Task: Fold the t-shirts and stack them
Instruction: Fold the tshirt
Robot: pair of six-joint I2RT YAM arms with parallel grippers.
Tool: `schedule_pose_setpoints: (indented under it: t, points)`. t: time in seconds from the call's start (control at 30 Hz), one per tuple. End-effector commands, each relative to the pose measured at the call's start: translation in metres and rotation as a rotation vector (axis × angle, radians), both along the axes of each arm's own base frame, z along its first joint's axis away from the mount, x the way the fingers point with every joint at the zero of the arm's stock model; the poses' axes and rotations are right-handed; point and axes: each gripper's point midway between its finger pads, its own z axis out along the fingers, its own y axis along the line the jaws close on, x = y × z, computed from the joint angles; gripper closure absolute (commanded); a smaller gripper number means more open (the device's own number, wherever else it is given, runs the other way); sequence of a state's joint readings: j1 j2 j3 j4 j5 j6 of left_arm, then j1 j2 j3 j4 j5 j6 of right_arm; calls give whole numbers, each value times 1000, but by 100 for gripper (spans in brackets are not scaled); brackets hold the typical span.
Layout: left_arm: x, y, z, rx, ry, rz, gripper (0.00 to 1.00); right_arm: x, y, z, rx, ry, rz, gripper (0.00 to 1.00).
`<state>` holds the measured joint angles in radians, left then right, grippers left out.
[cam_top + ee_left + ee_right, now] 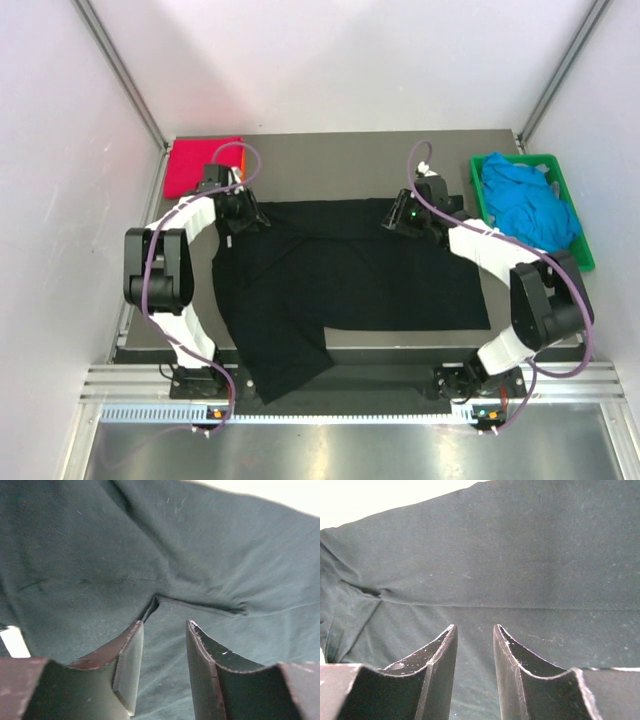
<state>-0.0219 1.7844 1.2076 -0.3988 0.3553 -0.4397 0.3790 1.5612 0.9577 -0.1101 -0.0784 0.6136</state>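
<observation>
Left gripper (164,622), right gripper (474,626): both narrowly parted, empty, above black t-shirt (350,270). Judged light, limp; probably best pinched at far-edge corners.

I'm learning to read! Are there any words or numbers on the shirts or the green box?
No text can be read anywhere.
The black t-shirt, the red t-shirt and the blue shirts in the green crate look plain.
A small white patch on the black cloth shows no letters.
</observation>
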Motion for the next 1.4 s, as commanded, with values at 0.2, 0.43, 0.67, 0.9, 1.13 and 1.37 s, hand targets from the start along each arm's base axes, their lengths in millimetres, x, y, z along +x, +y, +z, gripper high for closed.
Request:
schedule_pose_setpoints:
  t: [0.2,0.43,0.67,0.9,1.13,1.37]
  points:
    - [-14,2,-22,201,29,-130,51,-5,-5,46,-15,-116,24,64]
    - [-27,2,-31,196,68,-120,55,-7,-6,52,-7,-127,33,64]
    - [-31,-15,-26,191,60,-170,63,-9,-9,53,-1,-131,29,63]
    - [-41,-43,-10,150,33,-234,92,-12,-9,47,0,-114,28,63]
    - [-69,-57,9,183,52,-273,100,-7,-5,58,6,-126,42,63]
    - [-73,-50,24,240,27,-243,100,-8,3,50,39,-100,56,62]
